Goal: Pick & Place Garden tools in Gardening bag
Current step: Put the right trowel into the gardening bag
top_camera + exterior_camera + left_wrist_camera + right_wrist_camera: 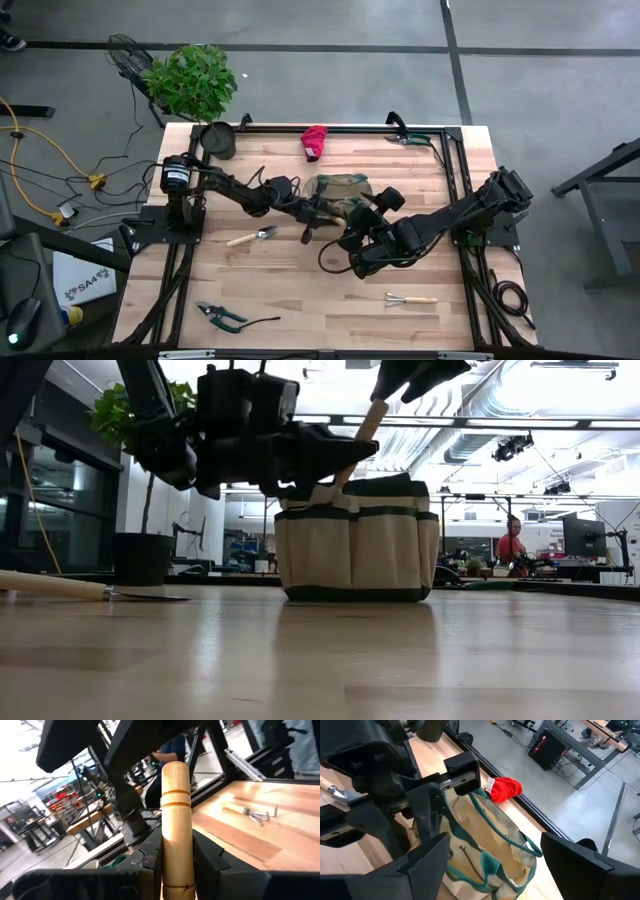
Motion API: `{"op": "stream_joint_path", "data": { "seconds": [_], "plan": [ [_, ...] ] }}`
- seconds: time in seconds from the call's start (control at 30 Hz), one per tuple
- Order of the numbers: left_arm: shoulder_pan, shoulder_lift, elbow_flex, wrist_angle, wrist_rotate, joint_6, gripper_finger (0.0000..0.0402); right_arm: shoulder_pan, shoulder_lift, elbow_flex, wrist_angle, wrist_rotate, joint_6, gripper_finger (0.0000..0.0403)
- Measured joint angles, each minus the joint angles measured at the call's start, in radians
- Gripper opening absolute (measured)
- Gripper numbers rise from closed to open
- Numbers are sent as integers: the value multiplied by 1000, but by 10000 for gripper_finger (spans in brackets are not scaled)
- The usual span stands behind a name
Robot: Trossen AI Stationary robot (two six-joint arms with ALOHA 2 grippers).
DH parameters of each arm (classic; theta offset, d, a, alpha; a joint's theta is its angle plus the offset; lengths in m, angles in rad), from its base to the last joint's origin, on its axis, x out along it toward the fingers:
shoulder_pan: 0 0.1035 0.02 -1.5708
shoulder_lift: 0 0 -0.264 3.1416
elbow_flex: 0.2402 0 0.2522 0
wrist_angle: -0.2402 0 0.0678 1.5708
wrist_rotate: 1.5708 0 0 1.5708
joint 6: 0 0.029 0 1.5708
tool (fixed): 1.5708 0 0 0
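Hovering my left tool (177,870) mid-frame over the gardening bag (357,540), pinching a wooden-handled tool (176,820) upright so it drops in; right tool (510,865) sits spread wide beside the mouth.

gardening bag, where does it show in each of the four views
High view: the gardening bag sits at table centre, between the two arms.
Low view: it stands right of centre, a wooden handle rising above its mouth.
Left wrist view: only a green scrap that may be its trim; not clearly in it.
Right wrist view: its open mouth fills the lower middle.
Shared landmark: the red glove beside it.
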Motion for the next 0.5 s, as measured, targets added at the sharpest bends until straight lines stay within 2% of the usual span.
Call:
{"op": "stream_joint_path", "data": {
  "seconds": [0.1,0.23,0.33,0.5],
  "plan": [
    [0,0,0,0,-65,-5,67,0,0,0,0,0,1,305],
    [0,0,0,0,-135,-31,119,0,0,0,1,0,1,305],
    [0,0,0,0,-146,-38,147,0,0,0,1,0,1,305],
    [0,0,0,0,-147,-38,157,0,0,0,3,0,11,305]
  ]
}}
